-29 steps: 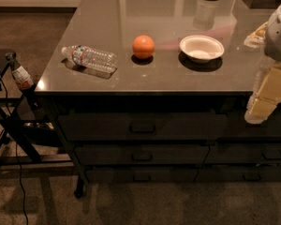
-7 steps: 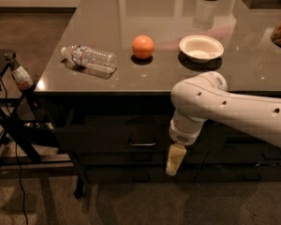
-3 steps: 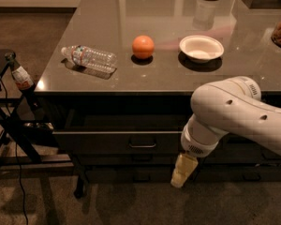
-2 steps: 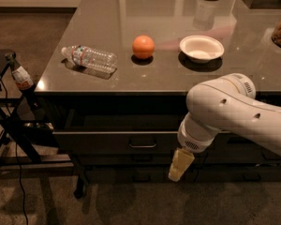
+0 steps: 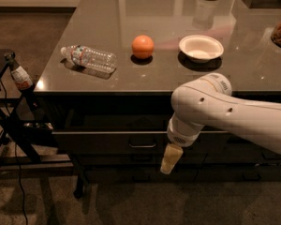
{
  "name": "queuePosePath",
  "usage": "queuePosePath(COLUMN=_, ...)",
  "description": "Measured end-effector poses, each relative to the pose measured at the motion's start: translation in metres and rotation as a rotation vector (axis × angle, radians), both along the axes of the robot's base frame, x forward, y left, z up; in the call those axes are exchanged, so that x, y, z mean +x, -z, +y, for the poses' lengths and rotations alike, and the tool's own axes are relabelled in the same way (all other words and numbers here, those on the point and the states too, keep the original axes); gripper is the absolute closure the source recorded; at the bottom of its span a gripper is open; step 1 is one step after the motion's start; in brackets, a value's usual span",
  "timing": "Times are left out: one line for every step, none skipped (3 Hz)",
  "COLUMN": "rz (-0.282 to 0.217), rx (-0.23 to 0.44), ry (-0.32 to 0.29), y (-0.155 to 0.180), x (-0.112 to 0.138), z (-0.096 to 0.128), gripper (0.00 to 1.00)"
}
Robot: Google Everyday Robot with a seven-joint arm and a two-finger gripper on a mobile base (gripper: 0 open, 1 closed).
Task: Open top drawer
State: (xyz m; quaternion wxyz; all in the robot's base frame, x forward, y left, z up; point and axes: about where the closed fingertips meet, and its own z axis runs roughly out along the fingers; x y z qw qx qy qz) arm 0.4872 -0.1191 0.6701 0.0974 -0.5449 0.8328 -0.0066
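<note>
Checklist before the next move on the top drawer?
1. Top drawer out from under the countertop: ok, front stands forward.
2. Fully open: cannot tell.
3. Claw off the handle: ok, hangs below and right of it.
4. Bottle, orange, bowl back from the front edge: ok.
5. Black stand clear of the drawer's left end: cannot tell.

No readable text or labels anywhere.
</note>
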Motion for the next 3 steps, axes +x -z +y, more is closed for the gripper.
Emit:
queuePosePath(rz=0.007, rx=-0.010, ry=-0.023, y=0.015, x=0.016, z=0.010, gripper=0.00)
queuePosePath(rz=0.024, rx=-0.033, ry=-0.050, y=0.033, x=0.025, z=0.017, gripper=0.00)
queuePosePath(rz=0.070, rx=-0.055, ry=-0.065, y=0.046, x=0.008, z=0.011, gripper=0.00)
